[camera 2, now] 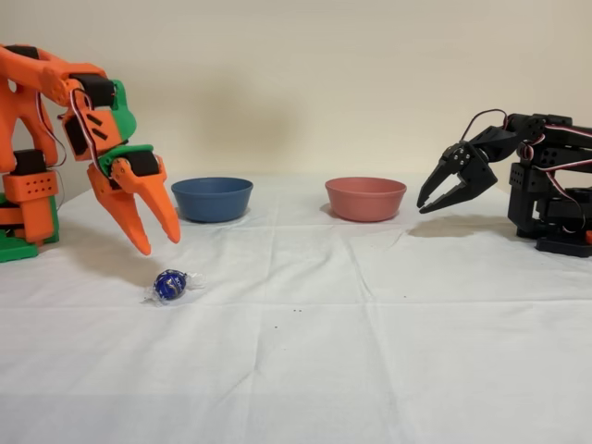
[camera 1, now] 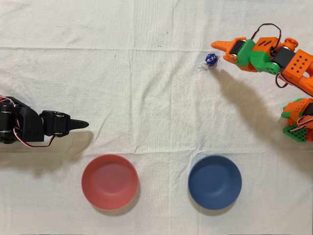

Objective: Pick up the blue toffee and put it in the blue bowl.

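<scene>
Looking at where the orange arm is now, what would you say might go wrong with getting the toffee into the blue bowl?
1. The blue toffee is tiny and round, and the gripper hangs just above it, fingers slightly apart; an off-centre closure could pinch only the clear twisted wrapper or nudge the candy away across the cloth.
2. The pink-red bowl sits beside the same-sized blue bowl, so a loosely aimed release might miss the rim or land wrongly.

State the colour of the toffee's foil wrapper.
Shiny dark blue with white marks, on the blue toffee; clearest in the fixed view.
</scene>
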Motion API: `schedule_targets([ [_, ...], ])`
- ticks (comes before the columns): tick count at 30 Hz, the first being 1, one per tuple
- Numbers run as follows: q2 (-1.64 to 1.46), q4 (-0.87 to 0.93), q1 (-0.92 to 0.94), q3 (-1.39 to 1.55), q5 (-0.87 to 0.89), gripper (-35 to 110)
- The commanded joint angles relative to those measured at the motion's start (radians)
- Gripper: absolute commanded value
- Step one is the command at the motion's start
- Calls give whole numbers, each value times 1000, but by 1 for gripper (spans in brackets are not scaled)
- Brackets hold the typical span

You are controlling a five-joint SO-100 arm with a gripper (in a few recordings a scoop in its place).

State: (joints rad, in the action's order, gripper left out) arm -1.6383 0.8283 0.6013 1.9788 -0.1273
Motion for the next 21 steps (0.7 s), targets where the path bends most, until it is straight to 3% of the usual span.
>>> schedule_targets([
  [1, -15, -5, 12, -38, 11, 42],
  [21, 166, -52, 11, -57, 37, 38],
])
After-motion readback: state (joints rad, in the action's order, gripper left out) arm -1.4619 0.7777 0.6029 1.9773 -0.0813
